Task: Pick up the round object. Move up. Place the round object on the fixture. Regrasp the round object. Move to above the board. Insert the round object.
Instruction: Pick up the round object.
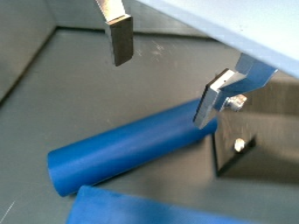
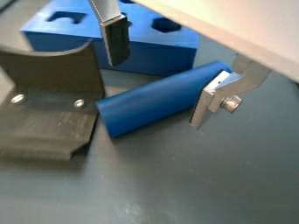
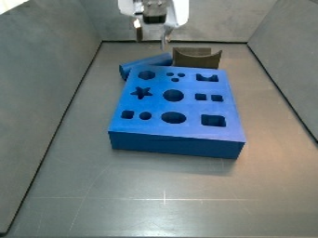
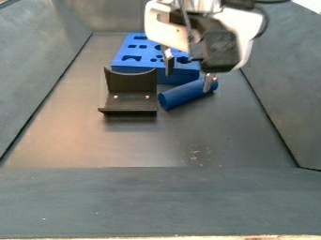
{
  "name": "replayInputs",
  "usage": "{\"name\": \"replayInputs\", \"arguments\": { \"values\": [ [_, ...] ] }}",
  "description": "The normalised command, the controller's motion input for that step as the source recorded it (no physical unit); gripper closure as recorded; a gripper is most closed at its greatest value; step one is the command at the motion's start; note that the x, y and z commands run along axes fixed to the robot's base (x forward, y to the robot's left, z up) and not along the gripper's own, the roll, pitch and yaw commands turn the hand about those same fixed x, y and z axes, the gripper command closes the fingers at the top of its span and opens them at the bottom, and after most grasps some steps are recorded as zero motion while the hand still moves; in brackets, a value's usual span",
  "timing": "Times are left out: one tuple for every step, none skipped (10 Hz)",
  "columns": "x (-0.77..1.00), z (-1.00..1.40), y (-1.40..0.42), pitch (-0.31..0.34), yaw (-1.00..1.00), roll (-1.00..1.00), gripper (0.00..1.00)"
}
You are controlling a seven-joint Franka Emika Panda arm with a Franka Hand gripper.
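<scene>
Above round object (image 2: 158, 103), tool (image 2: 158, 77) open

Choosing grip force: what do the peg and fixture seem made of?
The round object looks like smooth matte blue plastic, evenly coloured. The fixture looks like dull dark plastic or coated metal, with screws. The tool is above the peg, open.

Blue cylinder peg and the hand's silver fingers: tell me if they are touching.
They are not touching. In both wrist views the open hand is above the blue cylinder peg; one silver finger overlaps the peg's end, its pad hidden.
</scene>
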Motion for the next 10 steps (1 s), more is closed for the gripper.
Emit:
{"name": "replayInputs", "arguments": {
  "values": [
    [0.0,-0.46,-0.45,-0.087,-0.59,-0.05,0.0],
    [0.16,-0.55,-0.28,-0.016,-0.48,-0.06,0.0],
    [0.17,-0.61,-0.15,0.0,-0.4,-0.02,0.0],
    [0.06,-0.59,-0.01,0.014,-0.31,0.0,0.0],
    [0.0,-0.46,0.0,0.061,-0.2,0.06,0.0],
    [0.0,-0.35,-0.06,0.116,-0.19,0.12,0.0],
    [0.0,-0.28,-0.09,0.143,-0.19,0.14,0.0],
    [-0.11,-0.19,-0.01,0.046,-0.21,0.09,0.0],
    [0.0,0.0,0.19,0.0,0.0,-0.13,0.0],
    [0.0,0.0,0.0,0.0,0.0,0.0,0.0]
  ]
}}
